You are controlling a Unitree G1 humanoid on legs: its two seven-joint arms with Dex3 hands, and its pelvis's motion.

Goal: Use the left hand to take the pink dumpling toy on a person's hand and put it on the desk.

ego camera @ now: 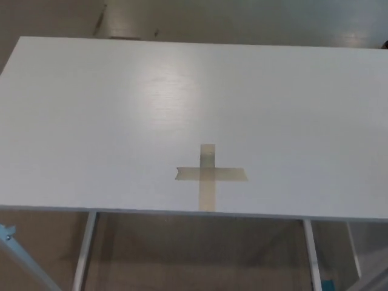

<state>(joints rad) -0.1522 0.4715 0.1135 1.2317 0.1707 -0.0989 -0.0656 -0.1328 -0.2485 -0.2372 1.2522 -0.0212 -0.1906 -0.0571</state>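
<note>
A white desk fills most of the head view. A cross of beige tape is stuck on it near the front edge, slightly right of the middle. No pink dumpling toy shows, and no person's hand shows. Neither of my hands is in the picture.
The desk's front edge runs across the picture low down, with white metal legs below it. A blue-tipped frame part shows at the bottom left corner. Brownish floor lies beyond the far edge of the desk.
</note>
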